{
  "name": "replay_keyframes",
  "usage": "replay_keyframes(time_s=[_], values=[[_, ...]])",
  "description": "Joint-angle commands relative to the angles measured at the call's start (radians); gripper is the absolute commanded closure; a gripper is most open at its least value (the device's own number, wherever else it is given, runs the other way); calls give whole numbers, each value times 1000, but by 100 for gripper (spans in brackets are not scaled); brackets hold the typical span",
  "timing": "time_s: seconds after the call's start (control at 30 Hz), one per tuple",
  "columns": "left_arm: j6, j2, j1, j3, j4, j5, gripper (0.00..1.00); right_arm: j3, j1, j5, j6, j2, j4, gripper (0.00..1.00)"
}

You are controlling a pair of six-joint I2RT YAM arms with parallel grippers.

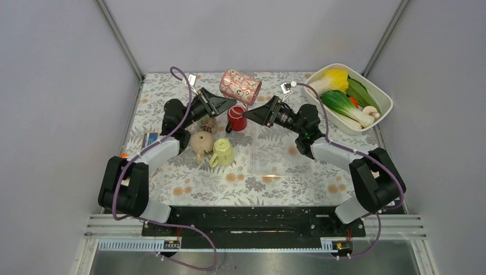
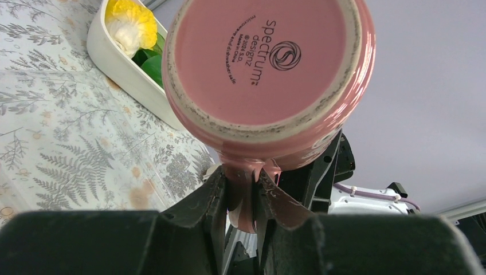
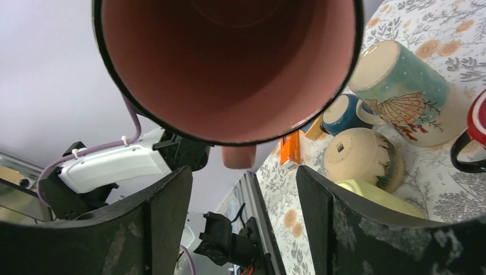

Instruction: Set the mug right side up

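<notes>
The pink mug with smiley faces (image 1: pixel 240 86) is held in the air above the back middle of the table, lying on its side. My left gripper (image 1: pixel 231 105) is shut on its handle (image 2: pixel 252 197); the left wrist view shows the mug's base (image 2: pixel 266 63) with a printed logo. My right gripper (image 1: pixel 247 114) is open just below the mug's open end. In the right wrist view the mug's mouth (image 3: pixel 229 63) fills the top, and the fingers (image 3: pixel 166 217) stand wide apart beneath it, not touching it.
A red mug (image 1: pixel 236 118) stands under the grippers. A yellow mug (image 1: pixel 223 152) and a beige mug (image 1: pixel 202 142) lie near the left arm, with a teal shell mug (image 3: pixel 401 91) and a blue one (image 3: pixel 344 114). A white basin (image 1: pixel 385 100) of vegetables sits back right.
</notes>
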Motion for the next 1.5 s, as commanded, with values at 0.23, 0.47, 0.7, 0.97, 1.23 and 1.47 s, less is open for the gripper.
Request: replay_keyframes(time_s=[0.23, 0.47, 0.7, 0.97, 1.23, 1.47], values=[[-31, 33, -48, 31, 241, -20, 100, 23, 42, 64, 75, 35, 146, 28], [-34, 54, -80, 33, 261, -13, 100, 22, 48, 80, 89, 53, 127, 33], [7, 58, -104, 25, 248, 3, 100, 26, 47, 85, 111, 56, 99, 43], [44, 39, -110, 3, 226, 10, 100, 27, 32, 108, 127, 31, 48, 51], [90, 31, -122, -7, 204, 30, 100, 39, -10, 109, 142, 31, 3, 77], [101, 27, -122, -6, 200, 43, 100, 55, -32, 87, 122, 16, 7, 100]])
